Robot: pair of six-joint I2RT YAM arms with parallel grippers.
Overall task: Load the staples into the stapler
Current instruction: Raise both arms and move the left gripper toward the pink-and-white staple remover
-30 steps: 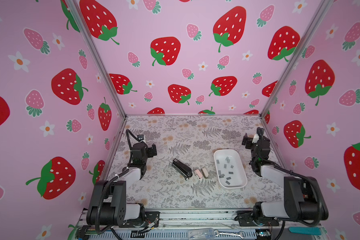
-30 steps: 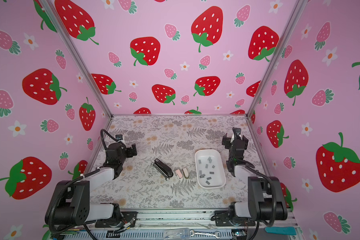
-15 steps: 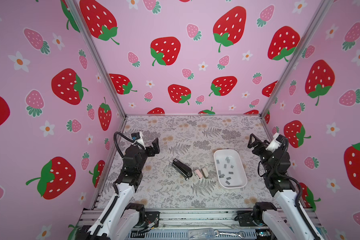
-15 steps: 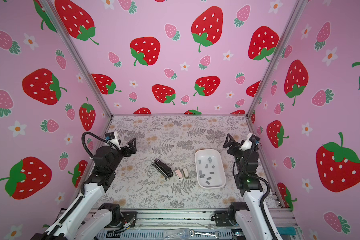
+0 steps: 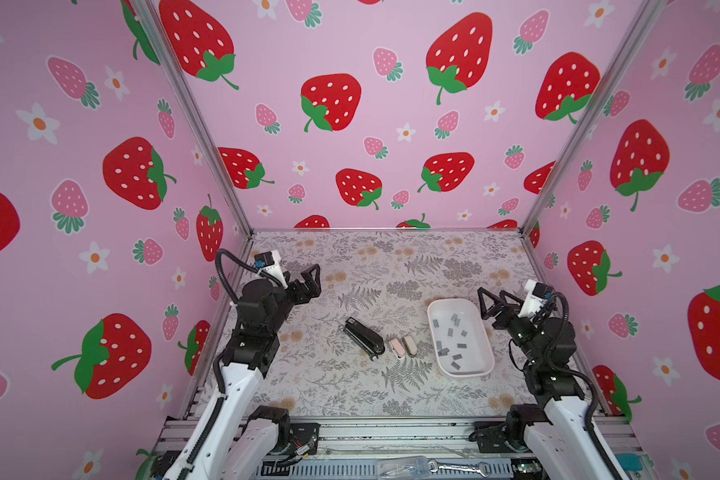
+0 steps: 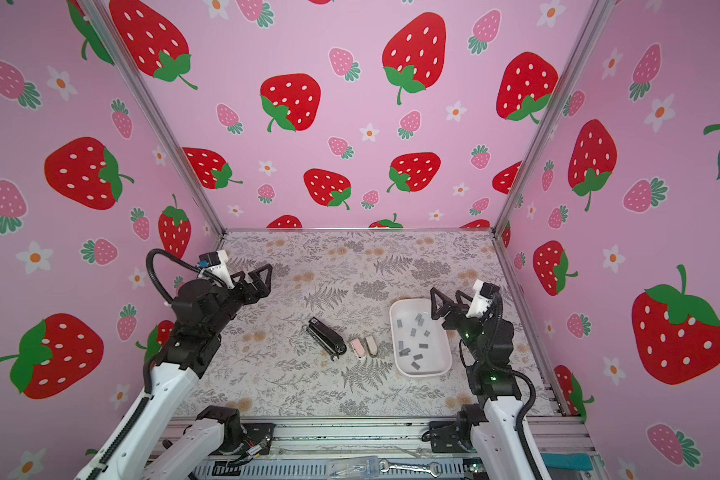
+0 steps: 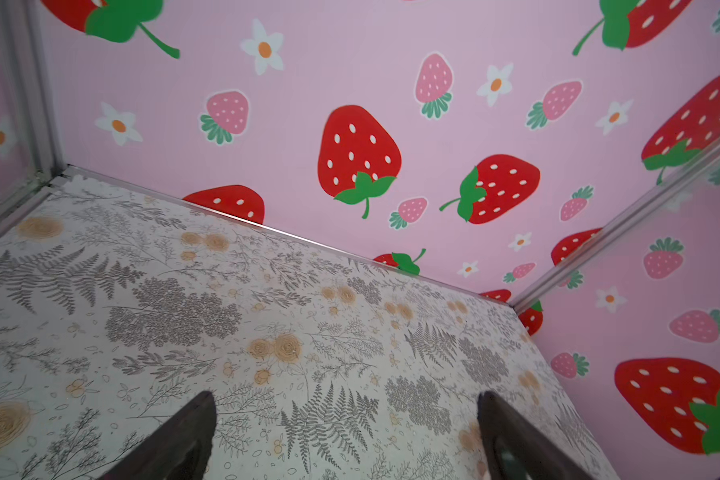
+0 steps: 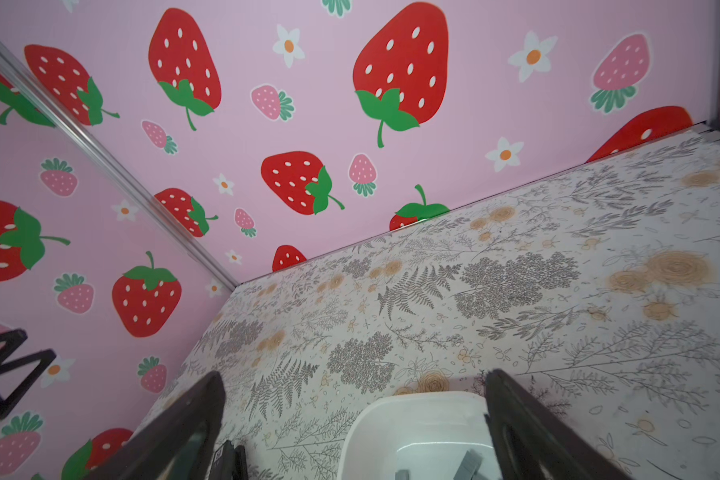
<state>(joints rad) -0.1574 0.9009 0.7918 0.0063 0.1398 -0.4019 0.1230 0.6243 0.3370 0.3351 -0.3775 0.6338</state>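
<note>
The black stapler (image 5: 364, 336) (image 6: 326, 336) lies closed and slantwise on the floral mat near the middle, its white label at the far end. Several grey staples (image 5: 449, 337) (image 6: 412, 337) lie loose in the white tray (image 5: 452, 300) (image 6: 408, 300) to its right. My left gripper (image 5: 310, 275) (image 6: 262, 274) hovers open and empty over the far left of the mat, well away from the stapler. My right gripper (image 5: 491, 293) (image 6: 444, 291) hangs open and empty by the tray's far right corner. The right wrist view shows its gripper (image 8: 352, 376), the tray (image 8: 412, 415), staples (image 8: 470, 463) and stapler (image 8: 227, 459). The left wrist view shows its gripper (image 7: 346, 397) over bare mat.
A tiny pink stapler-like item (image 5: 396, 347) and a beige one (image 5: 410, 345) lie side by side between the stapler and the tray. Pink strawberry walls close in the back and both sides. A wrench (image 5: 458, 467) lies on the front rail.
Both arms have risen from their folded pose at the sides and reached inward over the mat. Both grippers stayed open. The stapler, tray and staples have not moved.
</note>
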